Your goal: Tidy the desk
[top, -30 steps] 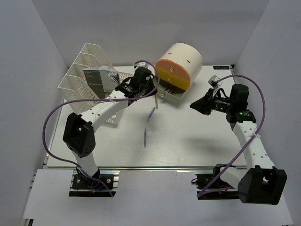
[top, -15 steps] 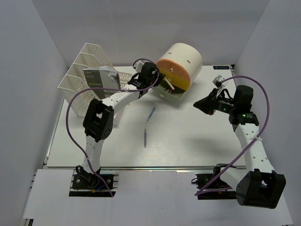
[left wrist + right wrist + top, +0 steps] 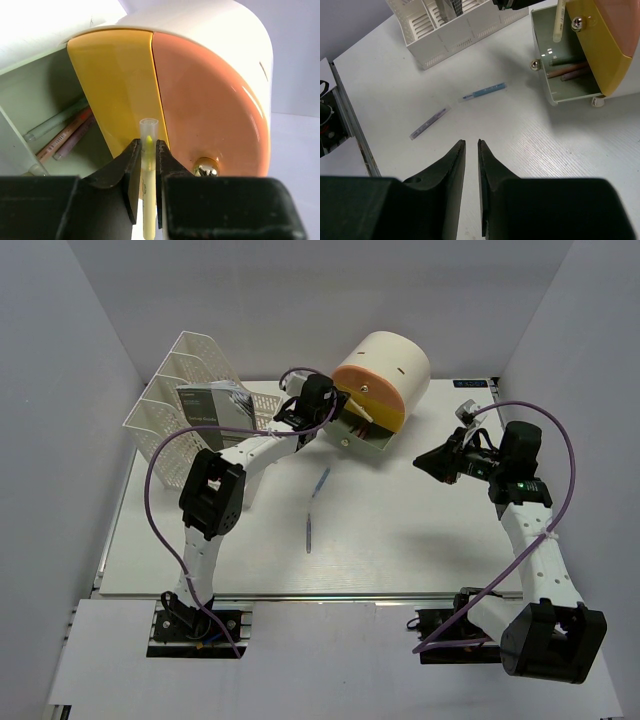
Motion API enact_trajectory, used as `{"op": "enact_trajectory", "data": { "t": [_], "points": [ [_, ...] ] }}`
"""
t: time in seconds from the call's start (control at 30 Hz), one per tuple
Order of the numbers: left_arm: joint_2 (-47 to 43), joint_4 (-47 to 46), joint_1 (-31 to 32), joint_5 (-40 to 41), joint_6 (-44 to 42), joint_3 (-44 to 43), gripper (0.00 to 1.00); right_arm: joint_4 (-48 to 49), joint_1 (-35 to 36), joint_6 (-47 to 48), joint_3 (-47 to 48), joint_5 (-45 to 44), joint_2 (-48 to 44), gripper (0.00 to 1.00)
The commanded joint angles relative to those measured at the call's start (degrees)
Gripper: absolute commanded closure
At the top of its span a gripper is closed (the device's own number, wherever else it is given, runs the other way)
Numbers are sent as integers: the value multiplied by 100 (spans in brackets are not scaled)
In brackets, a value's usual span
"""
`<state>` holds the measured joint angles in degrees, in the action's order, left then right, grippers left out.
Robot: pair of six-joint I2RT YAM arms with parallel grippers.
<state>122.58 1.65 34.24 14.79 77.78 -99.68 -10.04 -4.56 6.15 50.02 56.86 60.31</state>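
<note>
Nearest to us, a metal rail is running along the front edge of the large flat white rectangular desk, which is filling the floor between grey-white walls. Both arms are reaching out over it from that edge.

On its bare middle we are counting two loose pens, lying apart and roughly end to end. A slim purple-blue plastic pen is closer in and a slim light-blue plastic pen is just beyond it.

Over the right half, the right gripper is hanging above the surface. Its jaws are standing narrow, only slightly apart, and gripping nothing. Past it a small dark-and-silver object is sitting, too small for us to identify.

Further back, the left gripper is pinching a pale yellow plastic pen at a slant. Directly in front of that pen the cream cylindrical drawer unit is standing in the way. We are counting two fronts on it, a glossy yellow front and a glossy orange front. Beside them its pale green open drawer is jutting out. In the drawer we are making out three slim writing sticks, and the right wrist view is showing two round brass knobs.

At the far left a white mesh file rack is holding one dark booklet, with the left forearm crossing in front of it.
</note>
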Motion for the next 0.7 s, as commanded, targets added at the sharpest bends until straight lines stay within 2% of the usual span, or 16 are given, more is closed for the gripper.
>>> {"op": "enact_trajectory", "data": {
  "t": [0.0, 0.27, 0.43, 0.57, 0.67],
  "points": [
    [2, -121, 4, 130, 71, 63, 76, 169, -54, -9, -1, 141, -55, 78],
    [108, 45, 4, 121, 53, -34, 59, 178, -98, -18, -19, 159, 6, 78],
    [99, 37, 4, -2, 45, 71, 55, 117, -98, 26, -19, 159, 77, 77],
    [-50, -121, 4, -194, -87, 212, 56, -23, -72, 298, -10, 281, 94, 73],
    [-340, -121, 4, -484, -692, 212, 66, -304, -2, 755, 43, 413, 156, 65]
  ]
}}
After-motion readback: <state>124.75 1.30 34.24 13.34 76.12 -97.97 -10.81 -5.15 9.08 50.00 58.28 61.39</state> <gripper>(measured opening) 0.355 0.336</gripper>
